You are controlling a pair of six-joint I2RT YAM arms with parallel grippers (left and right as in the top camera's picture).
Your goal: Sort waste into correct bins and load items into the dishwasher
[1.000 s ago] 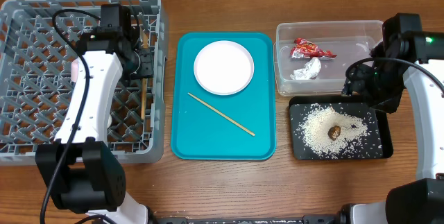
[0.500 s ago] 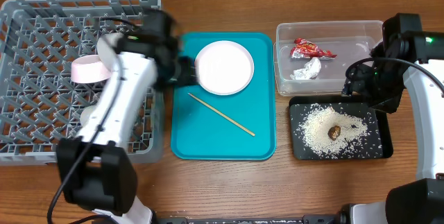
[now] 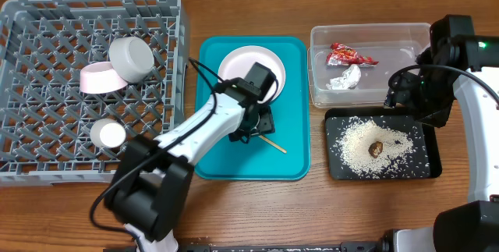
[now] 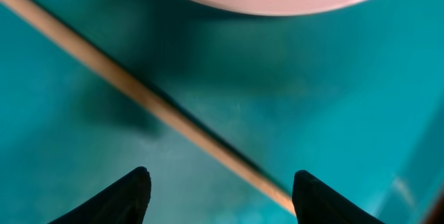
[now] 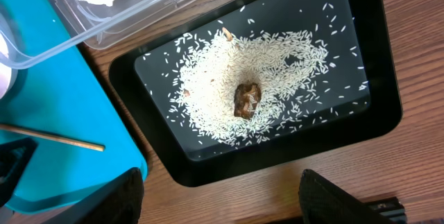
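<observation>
My left gripper (image 3: 248, 133) is open and hovers low over a wooden chopstick (image 4: 159, 109) on the teal tray (image 3: 296, 158), just below the white plate (image 3: 243, 66). The grey dish rack (image 3: 47, 18) holds the pink bowl (image 3: 97, 79), the grey-green bowl (image 3: 132, 57) and the white cup (image 3: 107, 133). The clear tub (image 3: 405, 33) holds the red wrapper (image 3: 351, 54) and foil (image 3: 344, 79). The black tray (image 3: 335, 166) holds rice (image 5: 277, 64) and a brown lump (image 5: 247, 99). My right gripper (image 5: 222, 203) is open and empty above the black tray's edge.
The teal tray lies between the rack and the two bins. Bare wooden table (image 5: 277, 182) runs along the front of the black tray. The left arm (image 3: 195, 127) stretches across the teal tray's left half.
My left arm has swung from the dish rack rightward onto the teal tray and down over the chopstick, uncovering the bowls and cup. The right arm has not moved.
</observation>
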